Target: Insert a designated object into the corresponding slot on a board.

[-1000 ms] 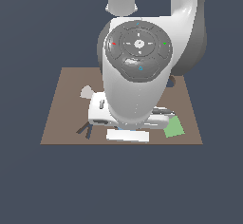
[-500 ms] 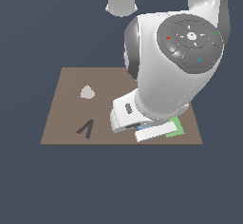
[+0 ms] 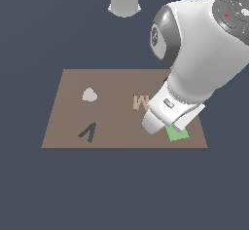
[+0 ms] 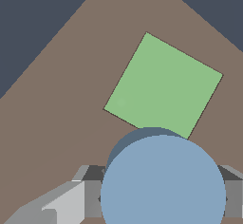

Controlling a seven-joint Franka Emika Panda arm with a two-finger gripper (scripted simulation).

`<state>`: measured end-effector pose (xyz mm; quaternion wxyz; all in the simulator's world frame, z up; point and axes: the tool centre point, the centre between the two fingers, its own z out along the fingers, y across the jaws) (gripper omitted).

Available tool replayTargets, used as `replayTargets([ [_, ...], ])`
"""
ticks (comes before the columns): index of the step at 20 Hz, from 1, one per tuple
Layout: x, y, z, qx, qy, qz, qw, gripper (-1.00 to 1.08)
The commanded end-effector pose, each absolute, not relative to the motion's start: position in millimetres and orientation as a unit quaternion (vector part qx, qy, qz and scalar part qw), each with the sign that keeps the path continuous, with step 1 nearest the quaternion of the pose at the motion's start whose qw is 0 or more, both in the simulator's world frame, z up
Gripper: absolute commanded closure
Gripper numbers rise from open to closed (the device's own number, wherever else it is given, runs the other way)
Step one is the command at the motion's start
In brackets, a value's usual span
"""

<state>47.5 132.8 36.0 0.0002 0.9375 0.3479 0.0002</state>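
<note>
In the wrist view the light-blue round disc (image 4: 163,180) fills the lower part of the picture, held between my gripper's (image 4: 163,200) grey fingers (image 4: 90,197), which show on either side of it. The gripper is shut on the disc. It hangs over the brown board (image 4: 71,99), right beside the green square (image 4: 163,83). In the exterior view my gripper (image 3: 160,119) hovers low at the board's (image 3: 112,122) corner on the exterior view's right, partly covering the green square (image 3: 179,133); the disc is hidden under the hand there. The slot is hidden in both views.
On the board lie a tan letter M (image 3: 140,102), a whitish rounded triangle (image 3: 89,95) and a dark V-shaped cutout (image 3: 88,132). The bulky white arm (image 3: 204,53) looms over the board's side on the exterior view's right. The arm's base (image 3: 125,0) stands beyond the far edge.
The arm has swung toward the exterior view's right, uncovering the middle of the board and the letter M. The gripper now sits by the green square.
</note>
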Motion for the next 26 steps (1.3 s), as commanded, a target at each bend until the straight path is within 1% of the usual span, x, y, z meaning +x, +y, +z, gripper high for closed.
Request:
replayTargets([
  [1, 33, 146, 37, 0.914, 0.405, 0.001, 0.000, 1.08],
  [7, -10, 170, 39, 0.846, 0.533, 0.000, 0.000, 1.08],
  [14, -50, 179, 40, 0.774, 0.633, 0.000, 0.001, 1.08],
  [20, -72, 179, 40, 0.730, 0.683, 0.000, 0.001, 1.08],
  [26, -83, 177, 41, 0.707, 0.707, 0.000, 0.001, 1.08],
])
